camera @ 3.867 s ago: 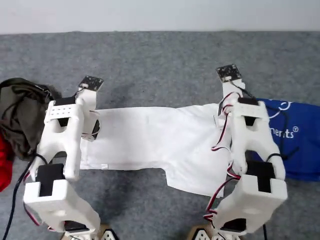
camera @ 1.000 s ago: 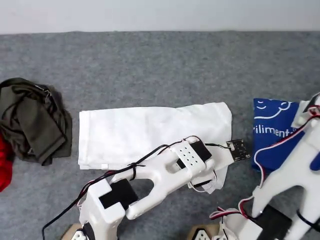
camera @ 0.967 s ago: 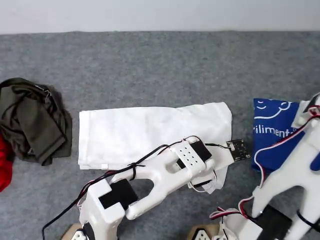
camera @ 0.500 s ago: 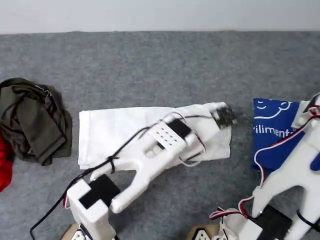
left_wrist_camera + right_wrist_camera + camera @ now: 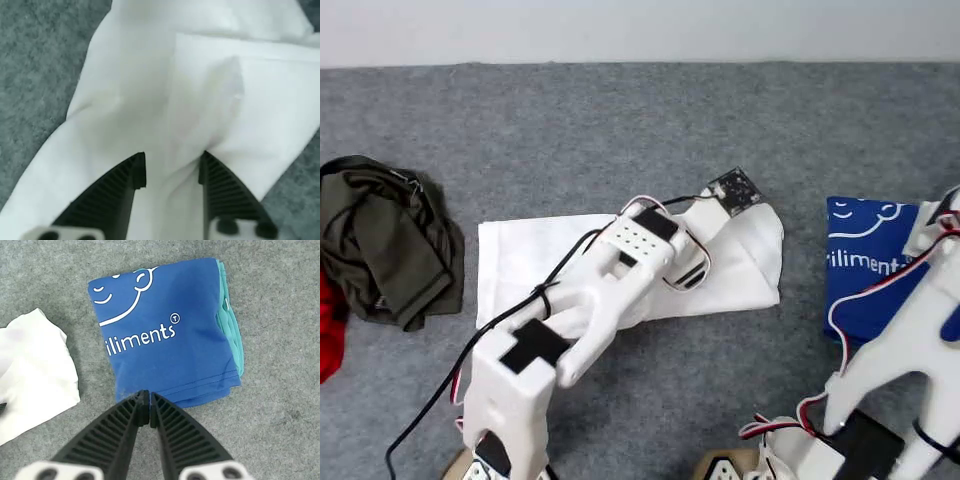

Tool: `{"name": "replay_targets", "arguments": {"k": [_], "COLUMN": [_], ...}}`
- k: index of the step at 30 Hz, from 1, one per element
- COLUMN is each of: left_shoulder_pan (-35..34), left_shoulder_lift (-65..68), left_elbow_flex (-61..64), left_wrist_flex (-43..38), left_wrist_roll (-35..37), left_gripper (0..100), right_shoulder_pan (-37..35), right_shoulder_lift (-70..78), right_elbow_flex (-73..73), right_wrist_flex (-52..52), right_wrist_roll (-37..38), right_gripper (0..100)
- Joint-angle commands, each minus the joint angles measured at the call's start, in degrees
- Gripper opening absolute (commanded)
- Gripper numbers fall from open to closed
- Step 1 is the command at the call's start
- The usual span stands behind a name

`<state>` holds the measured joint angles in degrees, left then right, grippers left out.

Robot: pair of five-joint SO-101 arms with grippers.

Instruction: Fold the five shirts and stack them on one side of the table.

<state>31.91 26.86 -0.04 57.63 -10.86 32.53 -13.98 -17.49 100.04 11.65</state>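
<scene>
A white shirt (image 5: 550, 262) lies spread across the middle of the grey table (image 5: 640, 120). My left gripper (image 5: 171, 167) is partly open around a fold of the white shirt (image 5: 210, 90), which bunches between the black fingers (image 5: 132, 172). In the high view the left arm (image 5: 620, 270) stretches over the shirt, with its wrist near the shirt's far right corner (image 5: 760, 225). A folded blue shirt (image 5: 165, 335) with white print lies on top of a teal one (image 5: 232, 335). My right gripper (image 5: 150, 401) is shut with nothing in it, high above the blue shirt.
A crumpled olive shirt (image 5: 390, 240) and a red one (image 5: 328, 335) lie at the table's left edge. The right arm (image 5: 910, 330) stands at the lower right, beside the blue shirt (image 5: 865, 262). Bare grey table runs along the far side.
The left arm has swung from the shirt's near right corner toward the far side, carrying the flap up over the shirt. The right arm has stayed still since one second ago.
</scene>
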Motion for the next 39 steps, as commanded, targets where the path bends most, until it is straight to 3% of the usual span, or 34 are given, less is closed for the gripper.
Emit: {"name": "replay_targets", "arguments": {"k": [1, 5, 11, 16, 20, 24, 29, 33, 39], "left_shoulder_pan": [-1.23, -4.13, -4.75, -7.12, -13.27, -23.82, -33.93, -39.47, -43.52], "left_shoulder_lift": [0.53, 0.62, 0.62, 0.62, 0.62, -3.43, -13.89, -21.27, -22.15], "left_elbow_flex": [-7.25, -12.09, -19.65, -27.65, -35.38, -34.86, -24.48, -14.90, -4.18], "left_wrist_flex": [4.31, 9.32, 22.95, 33.14, 42.81, 43.08, 42.99, 42.81, 38.24], "left_wrist_roll": [-0.26, -0.26, -0.35, -0.35, 0.18, 4.04, 4.48, 4.31, 4.22], "left_gripper": [19, 18, 18, 11, 7, 7, 14, 18, 22], "right_shoulder_pan": [0.31, 0.31, 0.40, 0.48, 0.48, 0.48, 0.48, 0.48, 0.48], "right_shoulder_lift": [-2.24, -2.24, -2.24, -2.33, -2.33, -2.33, -2.33, -2.33, -2.33], "right_elbow_flex": [-2.55, -2.55, -2.55, -2.55, -2.55, -2.55, -2.55, -2.55, -2.55], "right_wrist_flex": [1.54, 2.15, 2.51, 2.51, 2.51, 2.51, 2.51, 2.51, 2.51], "right_wrist_roll": [-0.70, -0.70, -0.70, -0.70, -0.70, -0.70, -0.70, -0.70, -0.70], "right_gripper": [0.9, 0.9, 0.9, 0.9, 0.9, 0.9, 0.9, 0.9, 0.9]}}
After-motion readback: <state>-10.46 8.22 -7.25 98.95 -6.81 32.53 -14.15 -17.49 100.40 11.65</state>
